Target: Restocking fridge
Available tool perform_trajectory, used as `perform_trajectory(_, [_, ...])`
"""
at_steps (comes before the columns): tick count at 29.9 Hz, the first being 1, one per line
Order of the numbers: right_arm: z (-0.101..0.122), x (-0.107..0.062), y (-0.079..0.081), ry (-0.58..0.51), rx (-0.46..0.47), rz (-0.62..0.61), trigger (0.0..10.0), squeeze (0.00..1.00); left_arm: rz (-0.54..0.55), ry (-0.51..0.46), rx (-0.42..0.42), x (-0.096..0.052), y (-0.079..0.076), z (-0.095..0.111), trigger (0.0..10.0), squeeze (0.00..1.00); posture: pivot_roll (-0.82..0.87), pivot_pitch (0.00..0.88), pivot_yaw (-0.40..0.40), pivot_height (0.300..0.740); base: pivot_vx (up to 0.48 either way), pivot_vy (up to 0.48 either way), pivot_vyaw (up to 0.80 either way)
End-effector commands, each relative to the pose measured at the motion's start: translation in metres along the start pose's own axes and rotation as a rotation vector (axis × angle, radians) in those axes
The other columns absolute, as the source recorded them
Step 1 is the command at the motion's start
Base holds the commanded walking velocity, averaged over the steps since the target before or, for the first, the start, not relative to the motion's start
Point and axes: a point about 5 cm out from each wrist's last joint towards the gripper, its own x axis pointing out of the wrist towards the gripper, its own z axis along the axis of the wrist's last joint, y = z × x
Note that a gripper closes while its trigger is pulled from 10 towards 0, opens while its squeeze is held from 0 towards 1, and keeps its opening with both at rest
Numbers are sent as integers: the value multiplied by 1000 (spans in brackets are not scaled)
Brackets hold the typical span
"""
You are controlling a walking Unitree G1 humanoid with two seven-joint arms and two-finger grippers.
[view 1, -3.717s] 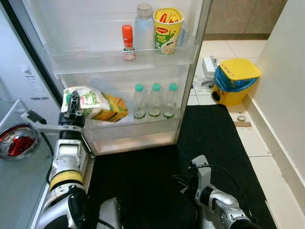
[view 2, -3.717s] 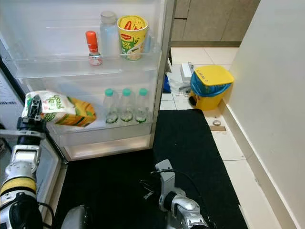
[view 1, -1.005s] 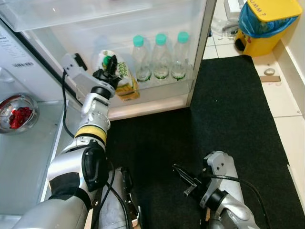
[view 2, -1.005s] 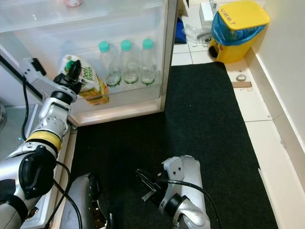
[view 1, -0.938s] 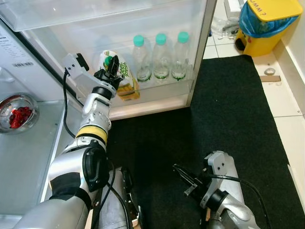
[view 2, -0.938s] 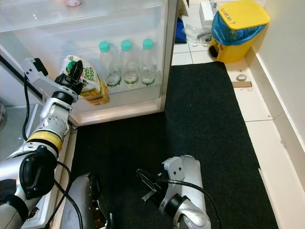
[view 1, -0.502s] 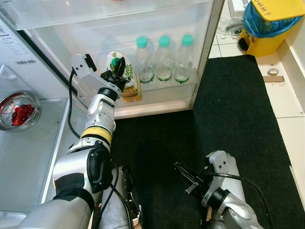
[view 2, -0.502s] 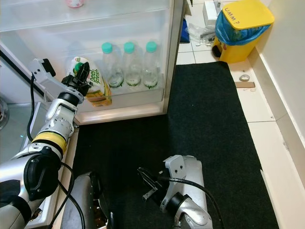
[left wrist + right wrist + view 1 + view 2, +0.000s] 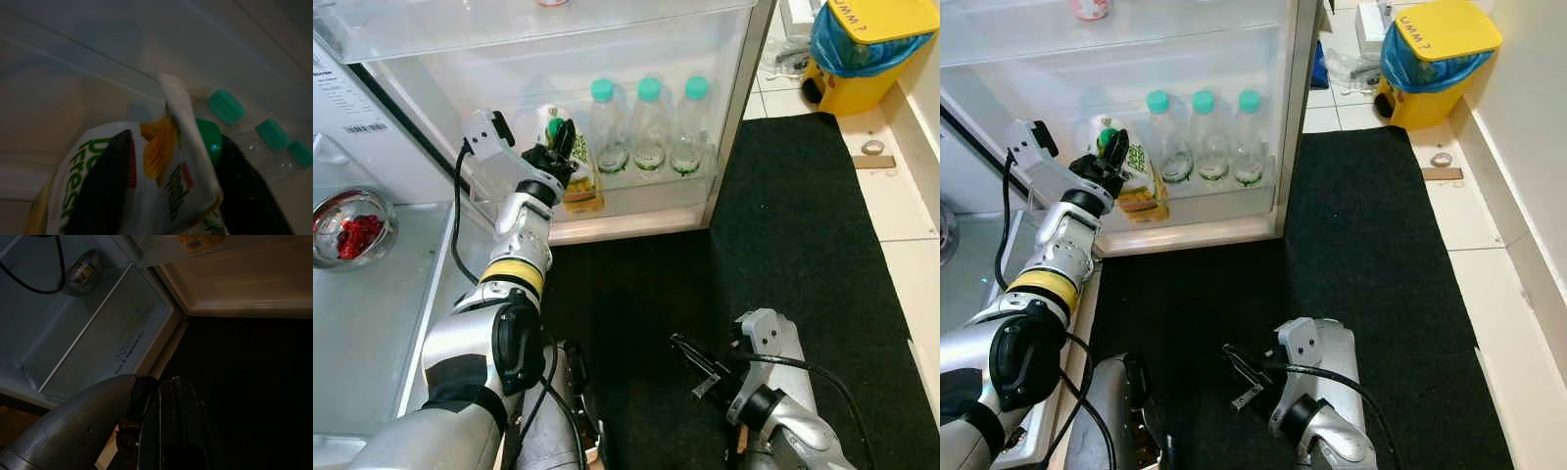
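The carton [image 9: 570, 168] is white with green lettering, yellow-orange fruit art and a green cap. It stands tilted in the fridge door's lower shelf [image 9: 636, 191], just at 9 o'clock of three teal-capped bottles [image 9: 649, 125]. The left gripper [image 9: 558, 152] is clamped on its top, one black finger on each side. The left arm reaches up toward 12 o'clock. The right gripper [image 9: 693, 358] hangs low over the black mat [image 9: 783, 225]; whether its fingers are parted cannot be told.

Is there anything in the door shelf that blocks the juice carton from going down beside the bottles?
Nothing visible blocks it. The left pincer holds the juice carton in the door shelf, left of the three bottles.
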Motion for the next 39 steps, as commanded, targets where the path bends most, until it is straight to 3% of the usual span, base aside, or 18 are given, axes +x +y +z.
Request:
perform_trajectory(1, [-5, -3, 2, 21, 23, 0, 10000, 0, 25, -12, -12, -2, 7, 6, 10000, 1000, -201, 482, 115, 460, 0, 0, 0])
perform_trajectory(10, [-3, 2, 1, 19, 10, 11, 10000, 0, 14, -122, -32, 0, 12, 33, 10000, 1000, -196, 464, 111, 460, 0, 0, 0])
perform_trajectory(19, [1, 7, -5, 12, -7, 19, 10000, 0, -39, -202, -77, -11, 28, 53, 10000, 1000, -183, 430, 109, 460, 0, 0, 0])
perform_trajectory(20, [2, 8, -5, 11, -9, 20, 10000, 0, -50, -208, -86, -14, 31, 55, 10000, 871, -183, 429, 108, 460, 0, 0, 0])
perform_trajectory(21, [3, 9, -6, 8, -12, 22, 10000, 0, -73, -208, -94, -20, 35, 56, 10000, 0, -178, 422, 108, 460, 0, 0, 0])
perform_trajectory(24, [3, 10, -7, 7, -14, 24, 10000, 0, -89, -208, -99, -24, 39, 57, 10000, 0, -175, 415, 107, 460, 0, 0, 0])
perform_trajectory(29, [7, 16, -13, 1, -31, 32, 10000, 0, -179, -198, -122, -47, 52, 61, 10000, 0, -154, 390, 103, 460, 0, 0, 0])
perform_trajectory(33, [8, 18, -15, -1, -34, 33, 10000, 0, -189, -194, -114, -51, 54, 62, 10000, 0, -151, 380, 103, 460, 0, 0, 0])
perform_trajectory(34, [11, 22, -18, -12, -42, 35, 10000, 0, -196, -185, -90, -61, 61, 65, 10000, 0, -140, 363, 103, 460, 0, 0, 0])
perform_trajectory(39, [13, 25, -22, -16, -51, 38, 10000, 0, -187, -196, -78, -67, 66, 71, 10000, 0, -122, 340, 101, 460, 0, 0, 0])
